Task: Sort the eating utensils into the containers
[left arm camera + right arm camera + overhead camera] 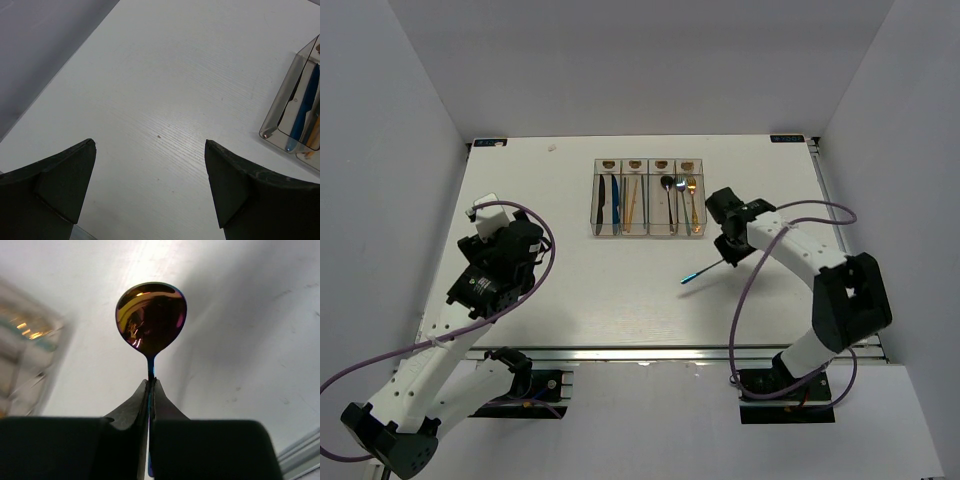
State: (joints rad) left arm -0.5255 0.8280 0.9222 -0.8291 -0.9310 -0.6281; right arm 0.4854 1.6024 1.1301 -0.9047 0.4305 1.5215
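My right gripper [150, 382] is shut on the thin blue handle of a spoon with a shiny purple-gold bowl [151, 317], held above the table. In the top view this gripper [728, 255] is just right of and below the containers, and the spoon [703, 271] sticks out to its lower left. The four joined clear containers [596, 200] hold black and blue knives [608, 200], tan chopsticks [632, 203], dark sticks [672, 210] and a gold piece [692, 200]. My left gripper [505, 240] is open and empty at the table's left, and its open fingers also show in the left wrist view [150, 145].
The left wrist view shows the containers' near-left corner [280, 107] with a blue knife [305, 107] inside. The containers appear blurred at the left of the right wrist view [25, 355]. Grey walls enclose the table on three sides.
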